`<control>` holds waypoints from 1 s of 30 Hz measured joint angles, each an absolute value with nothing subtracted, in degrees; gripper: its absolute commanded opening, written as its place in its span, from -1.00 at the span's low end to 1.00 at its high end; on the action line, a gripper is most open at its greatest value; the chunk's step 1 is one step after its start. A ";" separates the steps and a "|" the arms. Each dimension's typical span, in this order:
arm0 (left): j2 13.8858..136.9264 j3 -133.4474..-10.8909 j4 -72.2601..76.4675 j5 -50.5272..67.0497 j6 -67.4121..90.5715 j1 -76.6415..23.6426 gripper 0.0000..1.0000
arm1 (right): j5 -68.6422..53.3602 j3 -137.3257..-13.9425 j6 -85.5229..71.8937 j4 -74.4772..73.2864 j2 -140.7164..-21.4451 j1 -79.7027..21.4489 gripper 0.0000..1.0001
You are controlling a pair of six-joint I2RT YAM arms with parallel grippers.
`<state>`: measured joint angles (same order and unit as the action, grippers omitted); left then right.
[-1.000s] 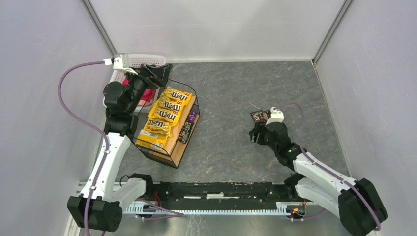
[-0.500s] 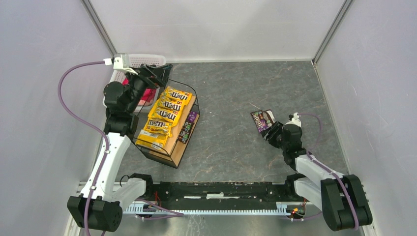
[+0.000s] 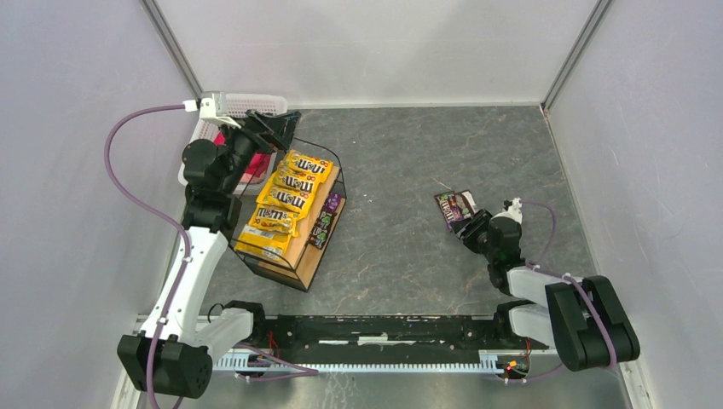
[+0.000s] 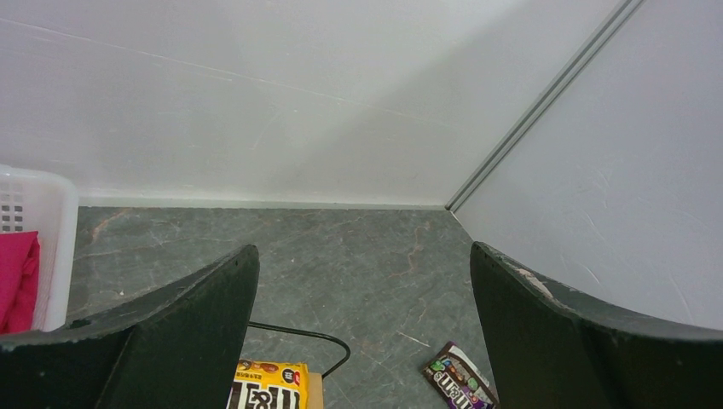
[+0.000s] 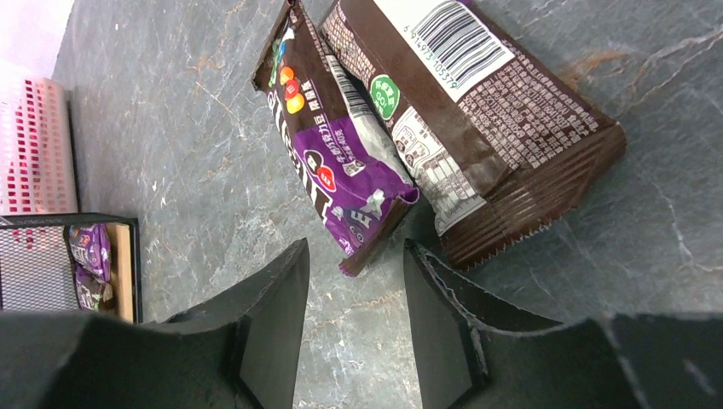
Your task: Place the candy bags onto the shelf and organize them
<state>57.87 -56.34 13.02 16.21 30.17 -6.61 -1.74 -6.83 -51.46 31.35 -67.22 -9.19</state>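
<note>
Your right gripper (image 5: 354, 328) has its jaws a narrow gap apart and empty, low over the grey, stone-patterned table (image 3: 409, 170). The tips are just short of a purple candy bag (image 5: 328, 145) that lies against a brown candy bag (image 5: 477, 119). Your left gripper (image 4: 362, 341) is spread wide, holding nothing, raised by the far end of the shelf (image 3: 294, 253). Pale walls (image 3: 375, 51) enclose the table. The shelf's top plank carries a row of yellow candy bags (image 3: 286, 200), and dark packets (image 3: 325, 223) sit on a lower tier. Beside it, a white basket (image 3: 251, 104) holds a pink cloth (image 4: 17, 281).
</note>
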 measured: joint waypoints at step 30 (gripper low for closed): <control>60.38 -56.34 13.67 17.10 31.90 -6.61 0.93 | -5.74 -6.83 -42.48 41.91 -67.33 -8.86 -0.99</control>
